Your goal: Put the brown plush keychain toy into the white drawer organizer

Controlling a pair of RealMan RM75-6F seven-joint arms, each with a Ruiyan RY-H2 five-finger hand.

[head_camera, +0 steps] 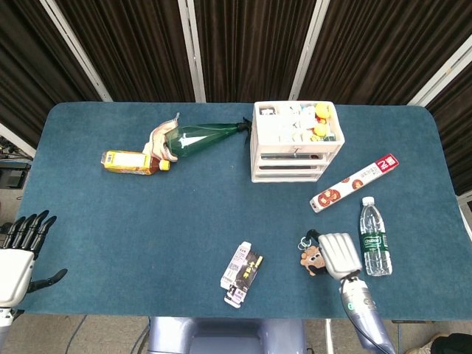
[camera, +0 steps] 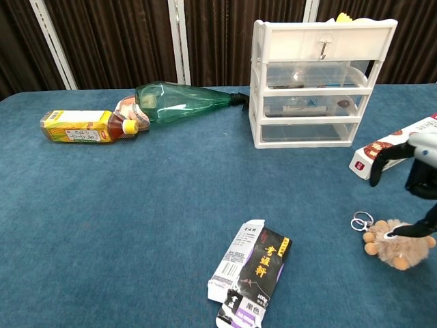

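The brown plush keychain toy (head_camera: 313,259) (camera: 398,244) lies near the table's front right, its metal rings (camera: 360,221) on the far-left side. My right hand (head_camera: 338,254) (camera: 418,179) hangs right over it with fingers spread, and one fingertip (camera: 412,231) touches the plush top; nothing is gripped. The white drawer organizer (head_camera: 296,140) (camera: 321,82) stands at the back centre-right, drawers closed, with small toys in its top tray. My left hand (head_camera: 18,252) is open off the table's front left corner.
A water bottle (head_camera: 375,237) lies just right of my right hand. A red-white box (head_camera: 354,182) (camera: 390,147) lies between toy and organizer. A black packet (head_camera: 242,274) (camera: 251,273) sits front centre. A green bottle (head_camera: 199,137) and yellow drink bottle (head_camera: 133,161) lie back left.
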